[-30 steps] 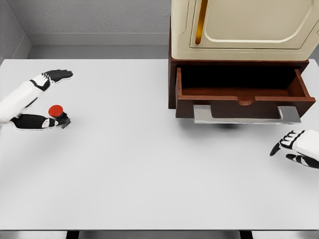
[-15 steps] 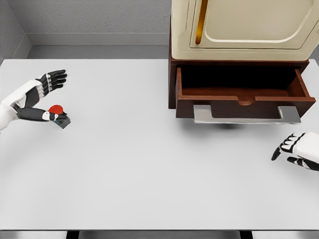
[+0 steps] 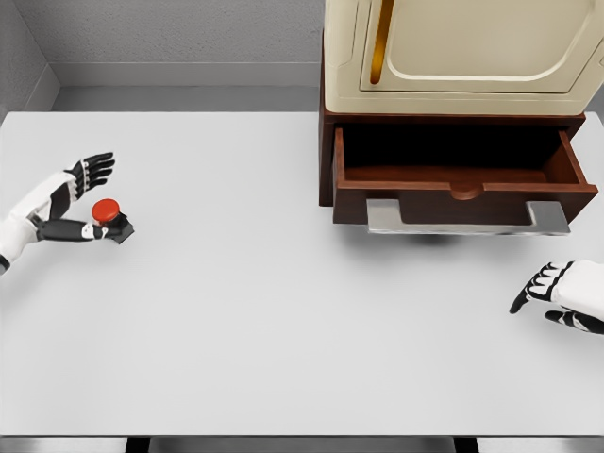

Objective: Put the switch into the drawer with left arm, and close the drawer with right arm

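Observation:
The switch, a red button on a small black base, stands upright on the white table at the far left. My left hand is around it from the left: the thumb lies against the base's left side and the other fingers are spread apart behind it, not closed on it. The brown drawer at the upper right is pulled open, shows a dark inside and has a silver handle in front. My right hand rests open on the table at the right edge, below the drawer's right corner.
A cream appliance sits on top of the brown drawer cabinet at the back right. A grey wall runs behind the table. The table's front edge lies near the bottom of the view.
My left arm has drawn back to the left and its spread fingers have come down nearer the switch. The switch tipped briefly and stands upright again. My right hand shifted slightly.

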Motion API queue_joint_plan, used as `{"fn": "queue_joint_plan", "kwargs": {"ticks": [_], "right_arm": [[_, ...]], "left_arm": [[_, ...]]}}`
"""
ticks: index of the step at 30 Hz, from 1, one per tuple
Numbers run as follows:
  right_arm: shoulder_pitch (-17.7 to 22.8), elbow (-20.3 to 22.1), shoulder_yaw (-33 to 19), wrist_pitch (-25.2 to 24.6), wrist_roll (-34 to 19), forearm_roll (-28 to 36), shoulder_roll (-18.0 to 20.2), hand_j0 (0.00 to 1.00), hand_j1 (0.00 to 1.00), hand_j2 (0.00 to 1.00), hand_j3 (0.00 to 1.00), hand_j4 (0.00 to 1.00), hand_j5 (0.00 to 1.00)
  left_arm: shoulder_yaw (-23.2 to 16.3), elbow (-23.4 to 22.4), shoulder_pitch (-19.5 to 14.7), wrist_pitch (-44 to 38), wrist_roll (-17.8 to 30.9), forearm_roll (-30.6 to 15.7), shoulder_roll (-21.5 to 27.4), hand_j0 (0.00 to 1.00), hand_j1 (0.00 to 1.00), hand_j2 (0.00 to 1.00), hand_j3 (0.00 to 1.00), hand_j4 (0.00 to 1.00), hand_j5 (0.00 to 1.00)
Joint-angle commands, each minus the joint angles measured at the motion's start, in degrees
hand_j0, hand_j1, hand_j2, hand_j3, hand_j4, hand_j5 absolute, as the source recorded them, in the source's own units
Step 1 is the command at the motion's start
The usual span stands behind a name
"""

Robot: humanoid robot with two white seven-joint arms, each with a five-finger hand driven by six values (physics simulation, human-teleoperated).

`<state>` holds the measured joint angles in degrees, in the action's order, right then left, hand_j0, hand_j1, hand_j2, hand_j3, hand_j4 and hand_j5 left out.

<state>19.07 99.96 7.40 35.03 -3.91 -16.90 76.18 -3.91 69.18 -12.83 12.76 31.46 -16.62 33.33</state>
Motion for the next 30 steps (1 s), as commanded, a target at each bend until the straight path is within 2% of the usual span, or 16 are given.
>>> {"fn": "queue_joint_plan", "kwargs": {"ticks": [1, 6, 8, 11, 13, 19, 24, 27, 28, 30], "right_arm": [[0.00, 0.05, -0.02, -0.03, -0.04, 0.37, 0.29, 0.63, 0.63, 0.63, 0.63, 0.63, 0.63], [0.00, 0.76, -0.02, -0.03, -0.04, 0.37, 0.55, 0.63, 0.63, 0.63, 0.63, 0.63, 0.63], [0.00, 0.85, -0.02, -0.03, -0.04, 0.46, 0.64, 0.63, 0.63, 0.63, 0.63, 0.63, 0.63], [0.00, 0.93, -0.02, -0.03, 0.04, 0.46, 0.73, 0.65, 0.65, 0.65, 0.65, 0.65, 0.65], [0.00, 1.02, -0.02, -0.03, 0.04, 0.55, 0.99, 0.65, 0.65, 0.65, 0.65, 0.65, 0.65], [0.44, 1.20, 0.25, -0.03, 0.22, 0.64, 1.08, 0.67, 0.67, 0.67, 0.67, 0.67, 0.67], [0.79, 1.20, 0.07, -0.03, 0.22, 0.64, 1.08, 0.67, 0.67, 0.67, 0.67, 0.67, 0.67], [0.79, 1.20, -0.19, -0.03, 0.13, 0.55, 1.08, 0.67, 0.67, 0.67, 0.67, 0.67, 0.67], [0.79, 1.20, -0.28, -0.03, 0.13, 0.64, 1.16, 0.67, 0.67, 0.67, 0.67, 0.67, 0.67], [0.79, 1.20, -0.28, -0.03, 0.13, 0.55, 1.25, 0.67, 0.67, 0.67, 0.67, 0.67, 0.67]], "left_arm": [[0.14, -1.68, 0.00, 3.59, -2.37, 1.24, -0.63, 1.00, 1.00, 1.00, 1.00, 1.00, 1.00], [0.31, -3.70, 0.44, 6.57, -5.53, 1.24, -2.57, 1.00, 1.00, 1.00, 1.00, 1.00, 1.00], [0.84, -6.33, 0.09, 10.53, -5.89, 1.24, -3.88, 1.00, 1.00, 1.00, 1.00, 1.00, 1.00], [0.93, -6.95, 0.09, 12.28, -6.15, 1.41, -4.85, 1.00, 1.00, 1.00, 1.00, 1.00, 1.00], [1.10, -9.32, 0.09, 15.45, -6.15, 2.90, -5.03, 1.00, 1.00, 1.00, 1.00, 1.00, 1.00], [1.19, -10.29, 0.53, 15.72, -6.15, 6.16, -5.38, 1.00, 1.00, 1.00, 1.00, 1.00, 1.00], [1.19, -12.75, 0.53, 17.47, -6.15, 6.25, -5.47, 1.00, 1.00, 1.00, 1.00, 1.00, 1.00], [1.10, -12.75, 0.53, 17.47, -6.15, 6.25, -5.47, 1.00, 1.00, 1.00, 1.00, 1.00, 1.00], [1.10, -12.75, 0.53, 17.47, -6.15, 6.25, -5.47, 1.00, 1.00, 1.00, 1.00, 1.00, 1.00], [1.19, -12.49, 0.53, 17.47, -6.15, 6.33, -5.47, 0.89, 0.89, 0.89, 0.89, 0.89, 0.89]]}}
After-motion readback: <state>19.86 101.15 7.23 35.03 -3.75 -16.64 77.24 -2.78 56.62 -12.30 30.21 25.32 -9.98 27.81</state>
